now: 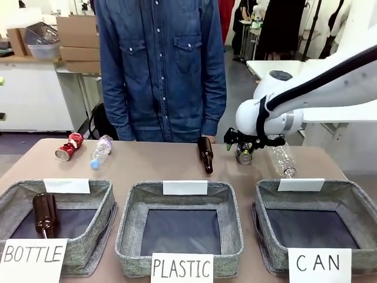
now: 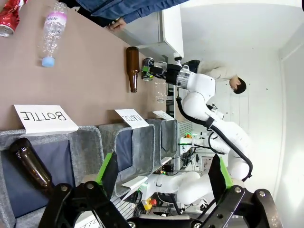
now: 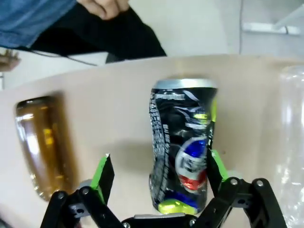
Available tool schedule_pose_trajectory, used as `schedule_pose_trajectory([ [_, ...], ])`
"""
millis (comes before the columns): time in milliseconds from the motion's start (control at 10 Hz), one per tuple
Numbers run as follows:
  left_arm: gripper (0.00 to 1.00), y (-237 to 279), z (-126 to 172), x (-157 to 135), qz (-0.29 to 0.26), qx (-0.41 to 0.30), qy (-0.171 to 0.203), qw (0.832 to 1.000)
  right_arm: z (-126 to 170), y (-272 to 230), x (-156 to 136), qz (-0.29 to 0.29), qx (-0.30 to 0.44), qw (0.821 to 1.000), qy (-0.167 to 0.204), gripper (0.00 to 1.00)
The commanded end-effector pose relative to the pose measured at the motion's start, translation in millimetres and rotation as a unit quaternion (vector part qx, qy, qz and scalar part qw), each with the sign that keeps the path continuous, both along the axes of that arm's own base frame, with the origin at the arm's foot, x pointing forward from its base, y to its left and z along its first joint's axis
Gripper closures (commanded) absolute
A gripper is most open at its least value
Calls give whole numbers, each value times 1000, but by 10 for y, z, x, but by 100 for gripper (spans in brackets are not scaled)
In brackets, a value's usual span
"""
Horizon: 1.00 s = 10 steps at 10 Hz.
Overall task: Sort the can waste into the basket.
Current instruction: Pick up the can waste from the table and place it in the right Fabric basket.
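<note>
Table bare and tan, cardboard boxes stacked behind. Right hand spread wide around the dark can at one o'clock, brown bottle and clear bottle flanking. Crushed red can at ten; CAN basket at four. Left hand apart too.

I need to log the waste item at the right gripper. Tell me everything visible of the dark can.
The dark can is blue-black metal with a silver rim at one end, white lettering, a red, white and blue round emblem and yellow-green accents; its wall is dented. It rests on the tan table at its far right, between a brown bottle and a clear plastic bottle. The right gripper has open fingers straddling it; no firm grip shows.
</note>
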<state>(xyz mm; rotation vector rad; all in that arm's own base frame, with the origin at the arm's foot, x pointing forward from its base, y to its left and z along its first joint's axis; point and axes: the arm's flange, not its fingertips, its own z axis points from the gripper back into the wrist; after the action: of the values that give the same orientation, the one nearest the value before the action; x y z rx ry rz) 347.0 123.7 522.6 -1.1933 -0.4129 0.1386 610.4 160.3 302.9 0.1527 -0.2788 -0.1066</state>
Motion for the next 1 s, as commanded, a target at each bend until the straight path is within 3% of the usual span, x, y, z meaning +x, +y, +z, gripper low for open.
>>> schedule_pose_trajectory([
  [0,0,-3,19,4,-3,-9,-14,1000,-79,140,96,-19,-27,999,17,0],
  [800,0,-3,19,4,-3,-9,-14,1000,-108,139,85,-19,-33,999,22,0],
  [900,0,-3,19,4,-3,-9,-14,1000,-93,143,86,-16,-41,999,16,15],
])
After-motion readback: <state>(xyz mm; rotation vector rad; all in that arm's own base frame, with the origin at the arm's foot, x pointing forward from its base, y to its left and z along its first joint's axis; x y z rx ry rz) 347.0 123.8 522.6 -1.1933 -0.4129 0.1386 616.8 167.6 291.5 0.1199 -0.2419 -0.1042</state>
